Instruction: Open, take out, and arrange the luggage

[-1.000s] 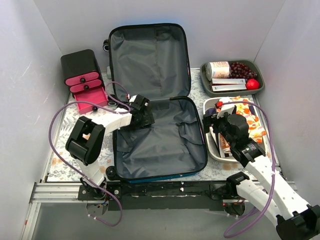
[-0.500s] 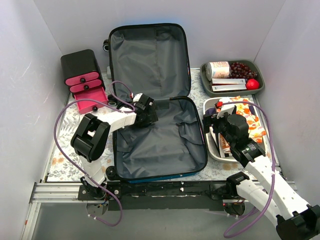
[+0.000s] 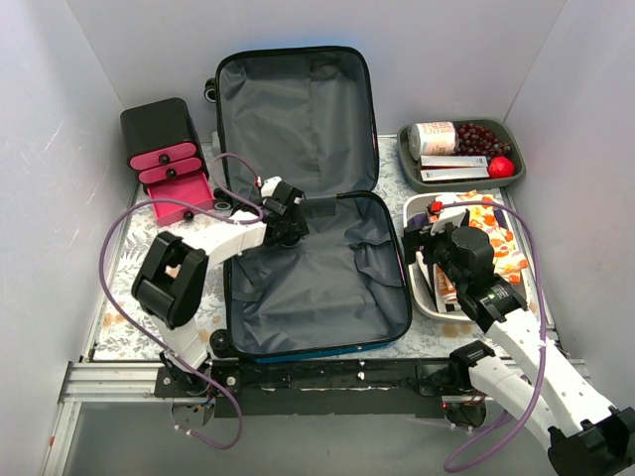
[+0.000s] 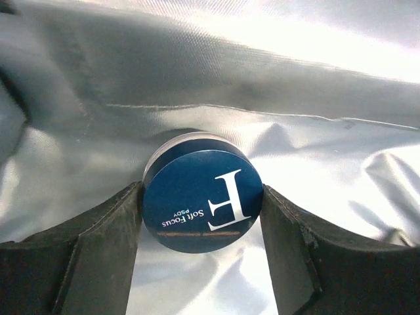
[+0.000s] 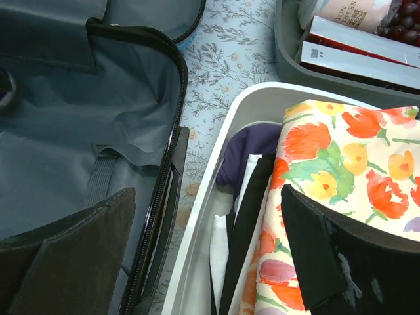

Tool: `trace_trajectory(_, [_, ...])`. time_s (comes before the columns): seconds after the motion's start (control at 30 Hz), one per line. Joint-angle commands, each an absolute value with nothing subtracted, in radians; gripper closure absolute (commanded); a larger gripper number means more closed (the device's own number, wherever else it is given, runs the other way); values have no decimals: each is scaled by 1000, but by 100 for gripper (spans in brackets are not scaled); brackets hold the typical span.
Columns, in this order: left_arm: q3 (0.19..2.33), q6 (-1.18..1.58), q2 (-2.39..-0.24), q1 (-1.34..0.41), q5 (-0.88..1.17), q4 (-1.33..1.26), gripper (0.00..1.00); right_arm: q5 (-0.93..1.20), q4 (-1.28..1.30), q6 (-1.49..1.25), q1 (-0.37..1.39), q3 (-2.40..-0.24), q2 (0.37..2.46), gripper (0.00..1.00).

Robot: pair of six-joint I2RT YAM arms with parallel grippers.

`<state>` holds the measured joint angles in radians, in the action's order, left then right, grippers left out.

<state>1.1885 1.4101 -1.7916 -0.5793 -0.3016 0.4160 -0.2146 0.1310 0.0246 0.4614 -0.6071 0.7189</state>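
The luggage (image 3: 317, 288) lies open in the top view, its dark grey lining showing and its lid (image 3: 293, 119) flat at the back. My left gripper (image 3: 281, 211) is at the back left corner of the near half. In the left wrist view it (image 4: 202, 197) is shut on a round dark-blue jar (image 4: 200, 203) with a white "F" and "Soft Focus" on its lid, just above the lining (image 4: 315, 144). My right gripper (image 3: 429, 230) is open and empty, and in the right wrist view it (image 5: 207, 197) straddles the white tray's rim (image 5: 216, 131) beside the luggage's edge (image 5: 172, 151).
The white tray (image 3: 417, 288) holds folded cloths, a floral one (image 5: 341, 151) on top. A grey tray (image 3: 407, 164) at the back right holds a can, grapes, a red ball and boxes. A black box (image 3: 159, 124) with pink drawers, one (image 3: 184, 198) pulled open, stands at the back left.
My left gripper has shifted a little back and to the left over the luggage's corner, and has closed on the jar. The right arm has not moved.
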Motion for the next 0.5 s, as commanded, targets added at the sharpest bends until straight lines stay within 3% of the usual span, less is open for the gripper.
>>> trace_trajectory(0.0, [1158, 1404, -1568, -584, -350, 410, 65, -229, 89, 14, 468, -603, 707, 2])
trace_trajectory(0.2, [1146, 1420, -1398, -557, -526, 439, 65, -236, 89, 14, 466, -606, 719, 2])
trace_trajectory(0.47, [1186, 1574, -1405, -200, -552, 471, 67, -245, 89, 20, 468, -611, 736, 2])
